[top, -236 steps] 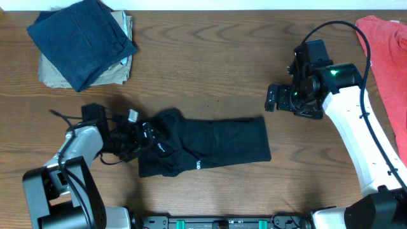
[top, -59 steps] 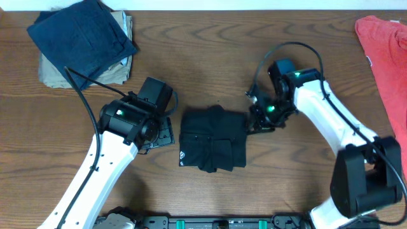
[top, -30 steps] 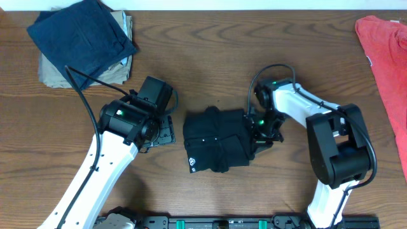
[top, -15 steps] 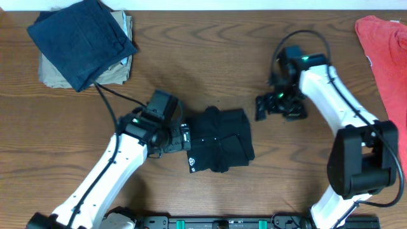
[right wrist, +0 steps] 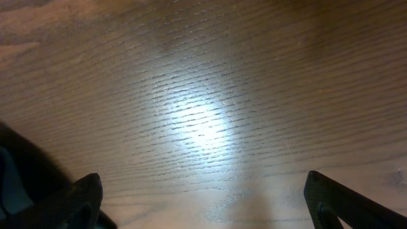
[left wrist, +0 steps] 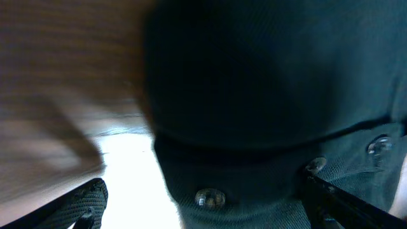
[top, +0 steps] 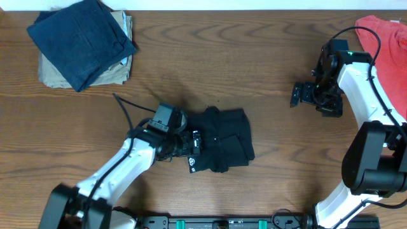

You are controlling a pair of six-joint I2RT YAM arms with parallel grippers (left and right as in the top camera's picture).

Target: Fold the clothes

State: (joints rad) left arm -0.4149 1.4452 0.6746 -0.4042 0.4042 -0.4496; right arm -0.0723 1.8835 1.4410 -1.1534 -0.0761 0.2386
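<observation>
While checking the layout, finding the black T-shirt point(top: 224, 141) lying as a compact, roughly square bundle near the middle of the table point(top: 254, 51), somewhat toward the edge by the arm bases and slightly skewed to that edge. Not making out any clear long axis. Reading a small white logo at the bundle's corner nearest the left arm's base.

Recording the left gripper point(top: 191, 144) as lying low on the table's left side of the bundle, tips touching or just overlapping its left edge, fingers point(left wrist: 89, 200) standing wide apart and clamping nothing. Seeing, in the left wrist view, dark fabric filling most of the span ahead of and between the two fingers, with bare wood showing only to one side.

Recording the right gripper point(top: 297, 95) as hovering well apart from the bundle, toward the table's right edge and near the red garment point(top: 385, 44), fingers point(right wrist: 86, 197) apart, empty, facing bare wood.

Judging the left arm far the nearer, with fabric lying straight ahead of its fingers. Judging the fold as largely done.
</observation>
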